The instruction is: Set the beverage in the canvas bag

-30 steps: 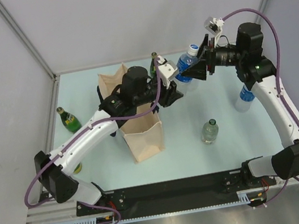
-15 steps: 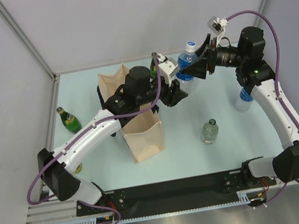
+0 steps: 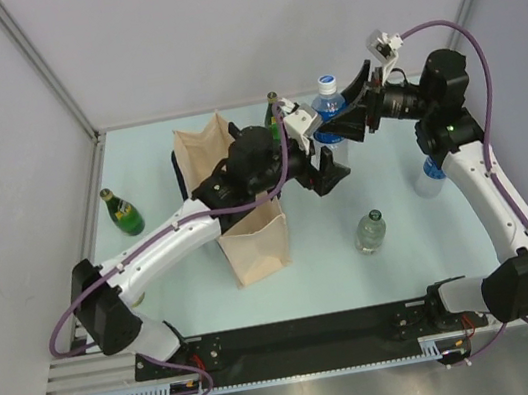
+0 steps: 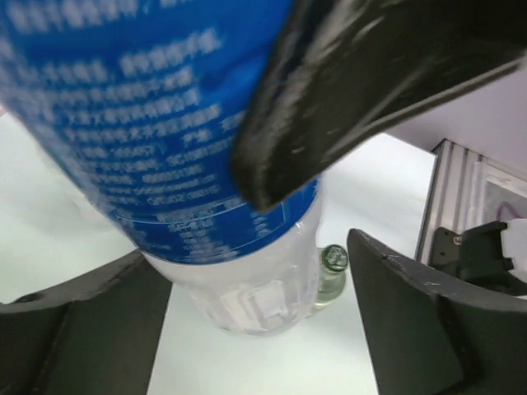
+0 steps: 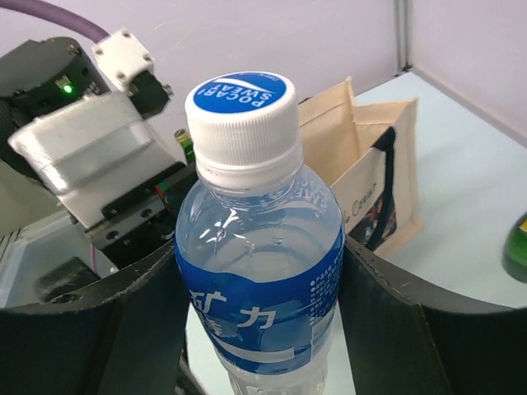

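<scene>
We grip beverage bottle in right hand; left hand released, fingers spread round bottle base. Nearby canvas bag stands open; bottle not yet inside, drop-in remains.

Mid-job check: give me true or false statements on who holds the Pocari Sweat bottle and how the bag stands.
1. The right fingers clamp the Pocari Sweat bottle on its blue label. True.
2. The bottle is already inside the canvas bag. False: it is outside the bag, in the right fingers.
3. The left fingers are shut on the bottle. False: they are open, flanking its lower part with gaps.
4. The bottle's cap is on. True.
5. The bag lies flat. False: it stands upright, mouth open.
</scene>
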Robot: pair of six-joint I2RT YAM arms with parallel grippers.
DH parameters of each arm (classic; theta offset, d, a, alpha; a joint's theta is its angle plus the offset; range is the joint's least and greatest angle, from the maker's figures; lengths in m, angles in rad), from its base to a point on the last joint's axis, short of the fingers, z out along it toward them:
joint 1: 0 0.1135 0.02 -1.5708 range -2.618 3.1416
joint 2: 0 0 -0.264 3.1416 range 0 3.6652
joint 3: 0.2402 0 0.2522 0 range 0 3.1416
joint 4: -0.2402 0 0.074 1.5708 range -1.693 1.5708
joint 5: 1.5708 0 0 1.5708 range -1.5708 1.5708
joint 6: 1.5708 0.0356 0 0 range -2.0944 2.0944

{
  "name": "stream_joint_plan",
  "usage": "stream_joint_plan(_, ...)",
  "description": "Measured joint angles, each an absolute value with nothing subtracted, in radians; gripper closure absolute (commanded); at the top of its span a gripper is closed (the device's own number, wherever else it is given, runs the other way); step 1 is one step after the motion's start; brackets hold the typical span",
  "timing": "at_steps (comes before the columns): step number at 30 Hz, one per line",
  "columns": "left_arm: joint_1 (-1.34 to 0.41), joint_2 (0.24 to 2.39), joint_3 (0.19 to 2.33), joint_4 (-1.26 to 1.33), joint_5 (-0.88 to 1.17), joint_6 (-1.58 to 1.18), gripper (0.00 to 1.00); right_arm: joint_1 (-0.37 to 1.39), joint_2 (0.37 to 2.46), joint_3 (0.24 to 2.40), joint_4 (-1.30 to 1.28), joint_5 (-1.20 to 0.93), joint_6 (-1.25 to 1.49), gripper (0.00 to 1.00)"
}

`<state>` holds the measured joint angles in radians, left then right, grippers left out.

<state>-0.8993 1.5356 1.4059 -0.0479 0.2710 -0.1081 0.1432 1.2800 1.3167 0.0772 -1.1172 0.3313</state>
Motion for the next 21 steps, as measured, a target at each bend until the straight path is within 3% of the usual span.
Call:
stream_joint_plan(6, -0.920, 1.422, 1.341, -0.012, 0.236, -0.125, 0.02, 0.141, 1.269, 1.317, 0.035, -1.171, 0.299, 1.00)
stream_joint_plan(14, -0.894, 1.254, 1.340, 0.030, 0.190, -0.186, 0.00, 0.126, 1.259, 1.313, -0.054, -1.163, 0.182, 1.00)
stream_joint_plan(21, -0.813, 1.269, 1.462, -0.107, 0.149, -0.362, 0.00, 0.133, 1.211, 1.267, -0.181, -1.149, -0.021, 1.00)
